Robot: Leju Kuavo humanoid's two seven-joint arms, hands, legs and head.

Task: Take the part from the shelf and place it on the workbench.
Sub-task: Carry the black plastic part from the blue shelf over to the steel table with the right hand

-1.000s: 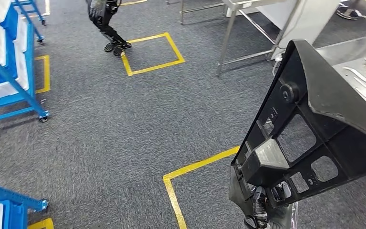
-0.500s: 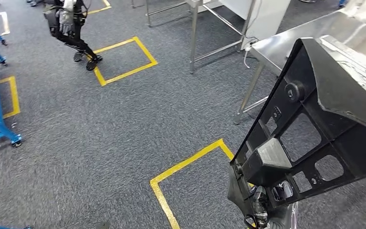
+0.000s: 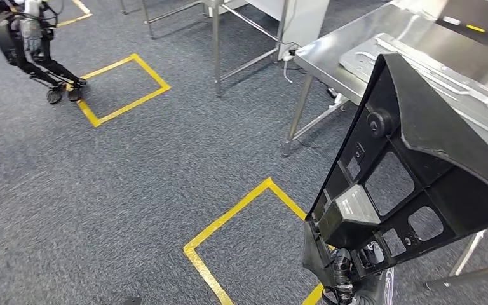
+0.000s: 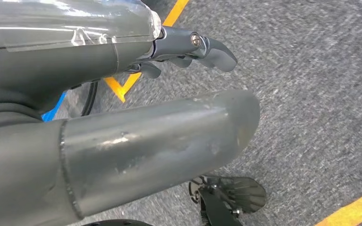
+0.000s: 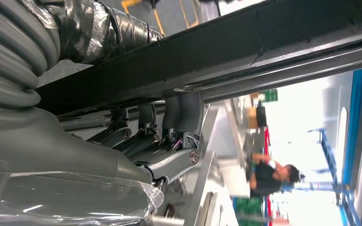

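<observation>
The part [image 3: 419,165] is a large black plastic panel with several cut-outs, standing tilted at the right of the head view. My right hand [image 3: 349,279] grips it by its lower end. In the right wrist view the fingers [image 5: 136,141] hook around the part's black edge [image 5: 217,52]. The steel workbench [image 3: 343,44] lies just beyond the part, at the upper right, and the part's top overlaps it in the picture. My left hand [image 4: 75,70] hangs over the grey carpet, fingers apart and holding nothing.
Flat silver metal pieces [image 3: 432,70] lie on the workbench. Its legs [image 3: 297,114] stand on the carpet beside a yellow taped square [image 3: 241,210]. Another steel frame [image 3: 216,44] stands behind. A second robot [image 3: 28,44] stands at the far left by another taped square [image 3: 121,89].
The whole view has swung to the right: the blue shelves have slid out of the picture and the workbench has come nearer. The part stays in my right hand.
</observation>
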